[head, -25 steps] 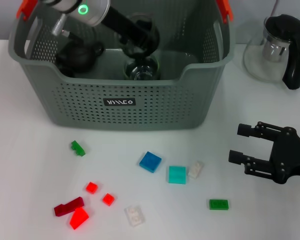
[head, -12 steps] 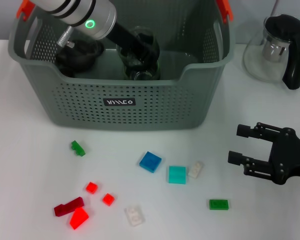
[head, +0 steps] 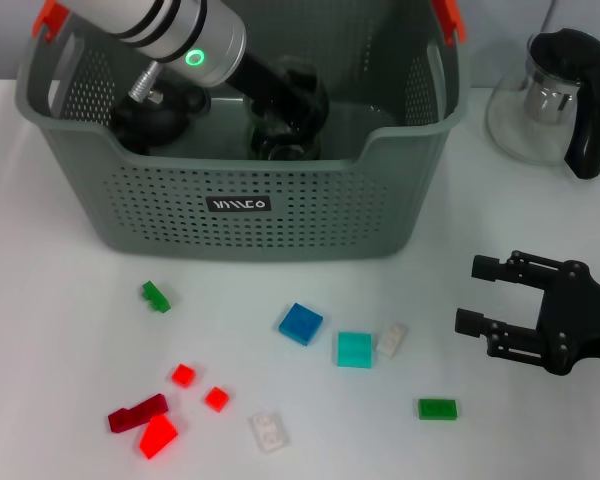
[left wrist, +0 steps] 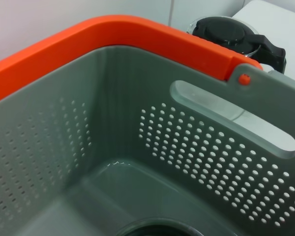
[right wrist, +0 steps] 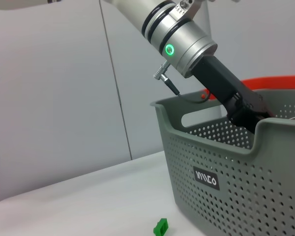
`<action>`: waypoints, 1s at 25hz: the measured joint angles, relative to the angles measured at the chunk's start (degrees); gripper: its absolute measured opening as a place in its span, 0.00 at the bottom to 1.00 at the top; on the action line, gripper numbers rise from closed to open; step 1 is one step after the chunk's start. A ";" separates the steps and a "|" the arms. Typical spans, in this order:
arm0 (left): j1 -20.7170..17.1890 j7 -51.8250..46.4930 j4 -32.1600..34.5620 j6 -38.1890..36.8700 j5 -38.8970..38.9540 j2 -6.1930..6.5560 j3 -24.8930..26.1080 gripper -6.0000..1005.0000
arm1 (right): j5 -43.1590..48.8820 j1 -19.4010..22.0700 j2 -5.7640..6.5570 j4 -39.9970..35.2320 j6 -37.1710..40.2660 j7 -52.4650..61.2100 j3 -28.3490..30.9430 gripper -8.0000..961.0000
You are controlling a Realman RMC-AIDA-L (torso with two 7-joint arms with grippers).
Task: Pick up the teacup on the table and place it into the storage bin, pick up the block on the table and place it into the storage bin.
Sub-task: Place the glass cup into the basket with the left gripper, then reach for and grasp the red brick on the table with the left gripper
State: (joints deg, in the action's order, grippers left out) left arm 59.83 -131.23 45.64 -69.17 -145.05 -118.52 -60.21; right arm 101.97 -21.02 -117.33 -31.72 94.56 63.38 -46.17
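While the left gripper (head: 290,110) is lowered inside the storage bin (head: 242,205) at the upper left of the head view, the right gripper (head: 480,295) is held over the table (head: 60,330) at the lower right.

Whether the left gripper's fingers are spread or pressed together cannot be told, as they are hidden behind the bin's front wall; a dark round rim is seen at the bin floor directly under it in the left wrist view, and whether it is the teacup cannot be told. The right gripper's 2 fingers are spread apart with nothing between them. Small blocks are scattered on the table below the bin, among them a blue block (head: 300,323), a teal block (head: 354,349) and a green block (head: 437,408). A glass pitcher (head: 560,98) is seen at the upper right, outside the bin.
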 joint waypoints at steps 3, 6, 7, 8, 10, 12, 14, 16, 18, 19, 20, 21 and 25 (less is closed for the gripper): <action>0.08 -0.28 -0.02 -0.17 -0.41 -0.02 -0.84 0.07 | 0.16 -0.03 0.00 0.00 0.02 0.28 0.07 0.78; -0.08 -0.49 0.00 0.05 -0.74 -0.03 -1.03 0.12 | 0.17 -0.06 0.00 0.00 0.02 0.31 0.13 0.78; -0.11 -0.50 0.03 0.08 -0.86 -0.04 -0.98 0.15 | 0.17 -0.09 0.00 0.00 0.02 0.31 0.16 0.78; -0.11 -0.51 0.11 0.12 -1.04 -0.04 -0.89 0.18 | 0.17 -0.10 0.00 0.00 0.02 0.31 0.17 0.78; -0.11 -0.51 0.39 0.16 -1.12 -0.05 -0.86 0.23 | 0.17 -0.14 0.00 0.00 0.00 0.33 0.19 0.78; -0.15 -0.52 0.95 -0.05 -1.09 -0.06 -0.85 0.25 | 0.17 -0.20 0.00 0.00 -0.09 0.33 0.21 0.78; -0.26 -0.53 2.43 -1.22 -0.73 -0.19 -0.74 0.27 | 0.17 -0.24 0.00 0.00 -0.15 0.34 0.21 0.78; -0.27 -0.54 2.83 -1.53 -0.71 -0.22 -0.72 0.29 | 0.17 -0.25 0.00 0.00 -0.16 0.34 0.21 0.78; -0.28 -0.54 3.67 -2.14 -0.68 -0.36 -0.68 0.31 | 0.16 -0.26 0.00 0.00 -0.16 0.34 0.21 0.78; -0.28 -0.54 3.95 -2.31 -0.70 -0.42 -0.68 0.32 | 0.16 -0.27 0.00 0.00 -0.16 0.34 0.21 0.78; -0.28 -0.54 3.95 -2.31 -0.70 -0.42 -0.68 0.33 | 0.15 -0.29 0.00 0.00 -0.16 0.34 0.21 0.78; -0.33 -0.55 4.69 -2.63 -0.83 -0.59 -0.68 0.34 | 0.14 -0.31 0.00 0.00 -0.17 0.34 0.21 0.78; -2.97 -0.28 11.55 -3.78 0.41 -1.37 -0.24 0.43 | 0.07 -0.47 0.06 0.00 -0.21 0.34 0.21 0.78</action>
State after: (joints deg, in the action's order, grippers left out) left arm 56.86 -131.51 57.18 -72.96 -144.64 -119.89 -60.46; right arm 102.04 -21.49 -117.27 -31.73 94.35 63.72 -45.96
